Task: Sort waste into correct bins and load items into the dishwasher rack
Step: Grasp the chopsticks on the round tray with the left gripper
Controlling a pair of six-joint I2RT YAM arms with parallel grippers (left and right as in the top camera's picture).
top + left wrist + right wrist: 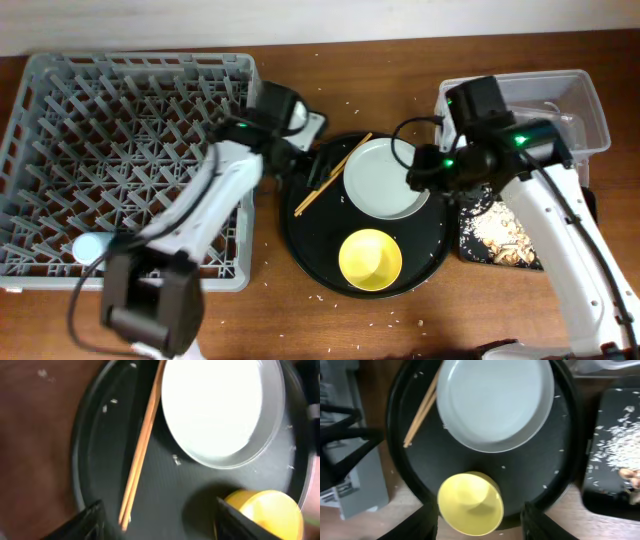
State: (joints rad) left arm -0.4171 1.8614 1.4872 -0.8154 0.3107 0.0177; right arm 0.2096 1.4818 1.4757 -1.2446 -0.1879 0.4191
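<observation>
The grey dishwasher rack [120,150] fills the left, with a small blue cup [90,245] in its front left corner. The pale plate [385,178], yellow bowl [370,258] and wooden chopsticks [333,173] lie on a round black tray. My left gripper [292,158] is open and empty over the tray's left rim; the chopsticks' [142,445] lower end shows between its fingers [160,525]. My right gripper [420,180] is open and empty above the plate's right edge; the bowl [470,502] shows between its fingers [477,527]. The pink cup is out of view.
The round black tray [435,250] sits between the rack and the bins. The clear tub [590,100] is at the back right. The small black tray [500,235] in front of it holds tan food bits and white crumbs. Crumbs dot the wooden table.
</observation>
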